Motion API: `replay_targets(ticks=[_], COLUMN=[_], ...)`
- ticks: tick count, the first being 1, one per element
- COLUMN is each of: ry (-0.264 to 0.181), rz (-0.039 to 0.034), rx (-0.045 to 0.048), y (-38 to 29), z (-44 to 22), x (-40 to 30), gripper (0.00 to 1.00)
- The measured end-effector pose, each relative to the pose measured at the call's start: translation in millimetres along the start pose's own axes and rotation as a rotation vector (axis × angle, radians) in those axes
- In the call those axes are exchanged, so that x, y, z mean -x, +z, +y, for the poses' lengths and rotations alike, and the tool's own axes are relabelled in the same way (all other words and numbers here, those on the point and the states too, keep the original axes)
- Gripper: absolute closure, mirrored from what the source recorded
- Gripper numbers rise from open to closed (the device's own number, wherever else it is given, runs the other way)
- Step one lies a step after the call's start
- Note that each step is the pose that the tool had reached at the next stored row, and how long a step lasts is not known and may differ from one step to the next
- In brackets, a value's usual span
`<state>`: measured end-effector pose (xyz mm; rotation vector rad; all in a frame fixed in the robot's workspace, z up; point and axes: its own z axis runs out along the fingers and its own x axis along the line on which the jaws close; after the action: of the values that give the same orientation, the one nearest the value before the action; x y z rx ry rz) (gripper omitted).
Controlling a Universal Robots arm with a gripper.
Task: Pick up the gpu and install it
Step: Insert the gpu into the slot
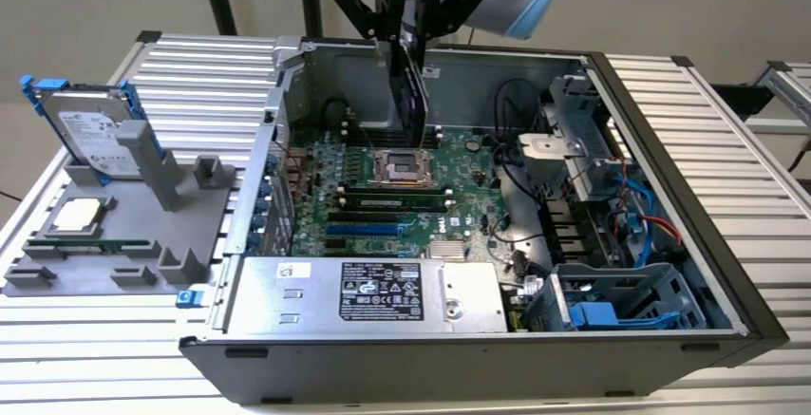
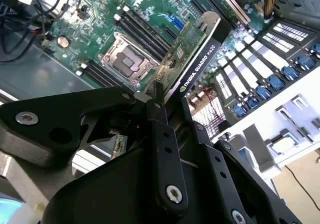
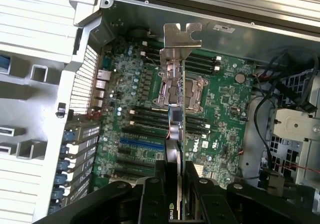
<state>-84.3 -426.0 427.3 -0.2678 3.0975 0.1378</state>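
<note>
White lettering runs along the gpu [image 2: 197, 67], and printed labels sit on the power supply [image 1: 367, 293].

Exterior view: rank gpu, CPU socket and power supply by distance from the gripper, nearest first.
1. gpu: held upright in the gripper, at the far side of the open case.
2. CPU socket: just below the hanging card, mid-board.
3. power supply: silver box at the end nearest the camera.
</note>
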Motion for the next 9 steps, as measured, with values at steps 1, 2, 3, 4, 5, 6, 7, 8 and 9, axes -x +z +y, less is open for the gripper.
replay_targets(ticks=[1, 2, 3, 4, 5, 6, 7, 8, 9], ry=[-0.003, -0.006, -0.009, -0.012, -0.015, -0.018, -0.021, -0.024, -0.027], rz=[0.0002, 0.0005, 0.0008, 0.0010, 0.0013, 0.0016, 0.0018, 0.0020, 0.0023], rx=[0.0001, 0.0003, 0.0003, 0.0005, 0.0006, 0.0007, 0.0008, 0.0009, 0.0010], y=[0.0, 0.0, 0.0, 0.0, 0.0, 0.0, 0.0, 0.0, 0.0], z=[0.0, 0.0, 0.0, 0.0, 0.0, 0.0, 0.0, 0.0, 0.0], x=[0.0, 0.0, 0.0, 0.0, 0.0, 0.0, 0.0, 0.0, 0.0], gripper=[1.00, 1.00, 1.00, 1.00, 1.00, 1.00, 1.00, 1.00, 1.00])
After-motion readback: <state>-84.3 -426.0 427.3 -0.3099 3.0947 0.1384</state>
